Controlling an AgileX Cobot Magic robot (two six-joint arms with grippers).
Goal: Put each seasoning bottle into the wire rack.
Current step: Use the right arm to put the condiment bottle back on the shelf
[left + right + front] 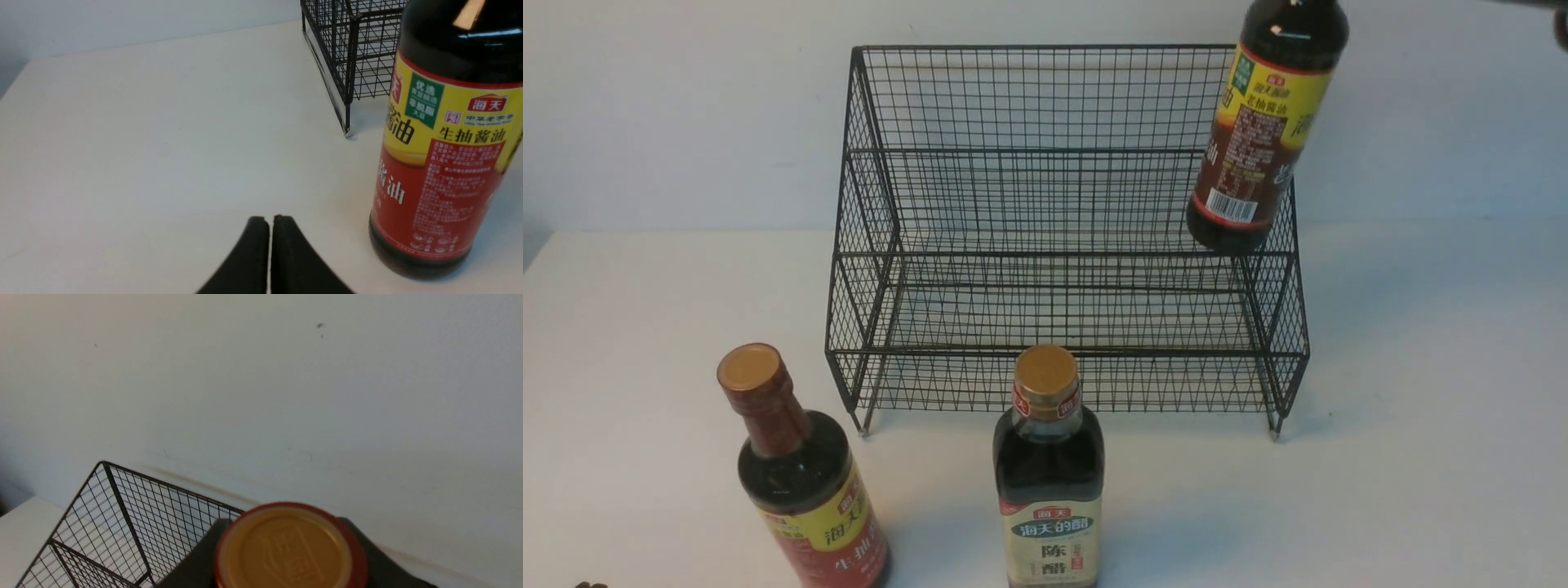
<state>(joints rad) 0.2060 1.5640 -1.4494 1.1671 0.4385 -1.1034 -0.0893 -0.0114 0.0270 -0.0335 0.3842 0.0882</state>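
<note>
the step in hand is judged to be the setting of the held bottle (1262, 122) onto the upper step of the rack (1066, 150). it is gripped high, round the neck just under the cap (286, 551), by the right gripper (285, 533), whose fingers are pressed to it from both sides. the bottle is hung aslant, base toward the left and neck toward the right, with its base seen across the rack's right end; whether the base is past the front bar cannot be told.

the bottle is best brought a little inward from the side mesh, and the base carried over the bar before any lowering. it should be turned upright on the way down, since with so high a grip the heavy base may be swung into the wire. the neck should be let go only once the base is borne flat by the mesh, and the fingers drawn straight off it.

the right arm is raised high, its wrist mostly out of the front view. the left gripper (265, 222) is held with its tips pressed together, nothing pinched, near the red-label bottle (441, 171). that one and the square bottle (1049, 482) are stood on the table (1192, 506), outside the rack, to be placed later.
</note>
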